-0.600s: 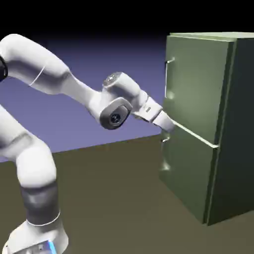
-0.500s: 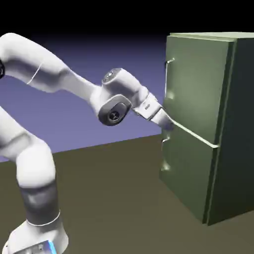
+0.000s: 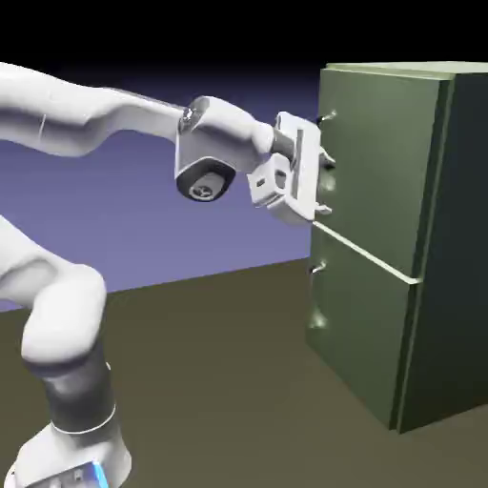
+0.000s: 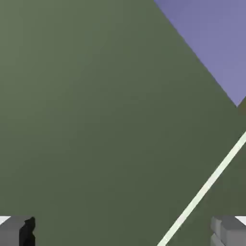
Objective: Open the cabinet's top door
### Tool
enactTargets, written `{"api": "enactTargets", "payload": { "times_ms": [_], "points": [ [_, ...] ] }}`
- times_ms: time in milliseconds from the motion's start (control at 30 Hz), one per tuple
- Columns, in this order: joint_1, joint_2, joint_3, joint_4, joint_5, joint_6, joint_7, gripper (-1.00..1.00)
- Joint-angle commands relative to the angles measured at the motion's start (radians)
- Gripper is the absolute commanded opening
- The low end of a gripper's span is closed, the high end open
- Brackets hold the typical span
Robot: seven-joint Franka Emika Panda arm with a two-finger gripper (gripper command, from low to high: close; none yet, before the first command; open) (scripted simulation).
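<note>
Olive-green panels make up the front of the cabinet (image 3: 370, 248), which stands at the exterior view's right with its darker side turned toward that view's right edge. Its top door (image 3: 381, 162) is the larger, upper panel, and it lies closed against the body. A pale seam (image 3: 367, 253) runs slantwise beneath it, dividing it from the lower door (image 3: 357, 329). Near the top door's left edge in the exterior view is a small metallic handle (image 3: 327, 118), partly hidden by the gripper (image 3: 326, 183). The lower door has a handle (image 3: 317, 270) of its own along the same edge. The white arm (image 3: 224, 143) comes in from the exterior view's left, and the gripper is at the left part of the top door, above the seam, its two fingers pointing at the cabinet, one higher than the other. Its jaws stand wide apart with nothing between them; whether a fingertip touches the door or the handle cannot be told. Green surface fills most of the hand view, with the pale seam crossing the lower right corner and a wedge of blue-violet backdrop (image 4: 214, 38) at the upper right. Grey fingertips (image 4: 226, 231) show at the bottom edge, far to either side.
</note>
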Motion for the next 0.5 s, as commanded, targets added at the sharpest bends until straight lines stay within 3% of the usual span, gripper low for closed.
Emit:
{"api": "enactTargets", "payload": {
  "times_ms": [0, 467],
  "points": [
    [-0.014, -0.007, 0.017, 0.008, 0.044, 0.000, 0.020, 0.00],
    [-0.215, -0.111, 0.259, 0.120, 0.653, -0.005, 0.294, 0.00]
  ]
}}
